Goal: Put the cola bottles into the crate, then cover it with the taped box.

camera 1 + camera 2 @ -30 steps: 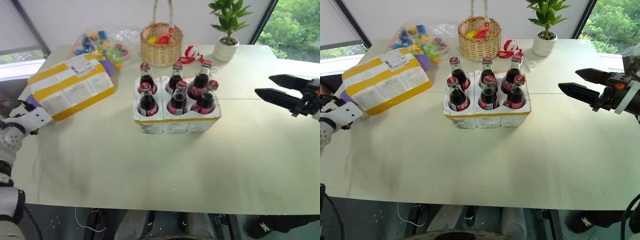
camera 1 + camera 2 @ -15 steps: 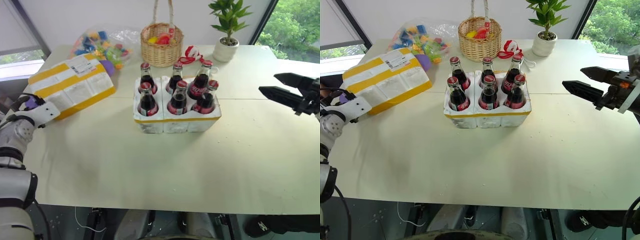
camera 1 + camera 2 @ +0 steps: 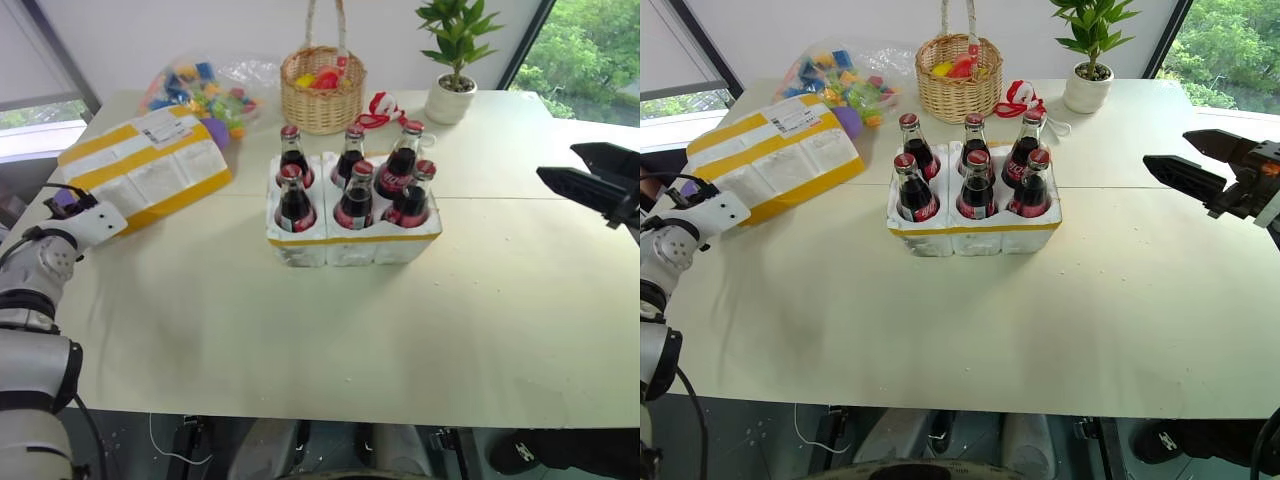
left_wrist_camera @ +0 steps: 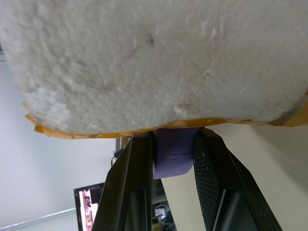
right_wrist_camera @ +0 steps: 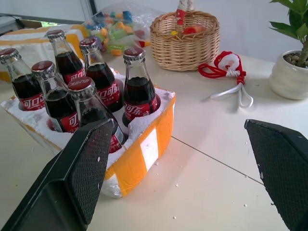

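gripping purple block under taped box

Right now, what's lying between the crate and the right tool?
Nothing: bare tabletop runs from the crate to the open right tool in the right eye view.

Bright, even daylight comes from the windows at the far corners. The table shows only faint, soft shadows and no harsh glare. Head views are sharp throughout. In the left wrist view the foam of the taped box looms close, slightly soft
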